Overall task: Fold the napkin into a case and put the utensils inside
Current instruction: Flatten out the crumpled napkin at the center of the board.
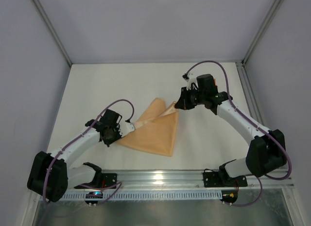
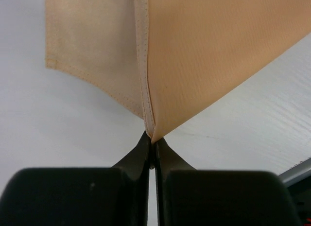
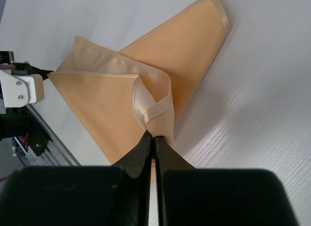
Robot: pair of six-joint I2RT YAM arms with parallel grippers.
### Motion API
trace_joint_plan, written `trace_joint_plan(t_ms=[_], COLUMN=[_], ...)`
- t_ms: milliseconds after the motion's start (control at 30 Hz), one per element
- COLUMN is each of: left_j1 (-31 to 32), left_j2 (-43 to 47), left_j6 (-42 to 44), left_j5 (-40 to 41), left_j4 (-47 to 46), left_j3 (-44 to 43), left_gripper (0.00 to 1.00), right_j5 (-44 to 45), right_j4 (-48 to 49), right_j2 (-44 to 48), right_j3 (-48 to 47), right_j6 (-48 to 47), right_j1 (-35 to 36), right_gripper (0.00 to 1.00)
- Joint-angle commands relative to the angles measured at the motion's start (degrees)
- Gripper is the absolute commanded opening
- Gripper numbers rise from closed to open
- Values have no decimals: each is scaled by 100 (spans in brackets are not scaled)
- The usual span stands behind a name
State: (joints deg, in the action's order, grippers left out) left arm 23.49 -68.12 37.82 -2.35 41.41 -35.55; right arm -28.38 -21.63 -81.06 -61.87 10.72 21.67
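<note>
Where grey walls (image 1: pixel 146 22) close in, the white table (image 1: pixel 121 85) bears the napkin (image 1: pixel 155 133).

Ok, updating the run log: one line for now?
napkin mid-fold | left gripper shut on napkin | right gripper shut on napkin

You are looking at a robotics lab test cell; a white table (image 1: pixel 121 85) sits boxed in by plain grey panels (image 1: pixel 155 22) held in slim aluminium posts (image 1: pixel 50 26); two white-and-black robot arms, the left arm (image 1: pixel 80 143) and the right arm (image 1: pixel 238 120), are bolted to an extruded aluminium rail (image 1: pixel 160 176) along the near edge; purple cables (image 1: pixel 209 61) loop over their joints; a slotted cable duct (image 1: pixel 170 193) runs just below the rail; your wrist views show the napkin over the same white tabletop, and a bit of the rail.
</note>
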Motion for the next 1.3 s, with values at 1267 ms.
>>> trace_joint_plan(t_ms=[1267], left_j1=[-633], left_j2=[-487], left_j6=[-995], left_j5=[2389], left_j4=[133], left_j3=[-5287], left_gripper=[0], right_j5=[492], right_j4=[-55], right_j2=[1165], right_j3=[-1453], right_j6=[1862], right_j1=[-723], right_gripper=[3])
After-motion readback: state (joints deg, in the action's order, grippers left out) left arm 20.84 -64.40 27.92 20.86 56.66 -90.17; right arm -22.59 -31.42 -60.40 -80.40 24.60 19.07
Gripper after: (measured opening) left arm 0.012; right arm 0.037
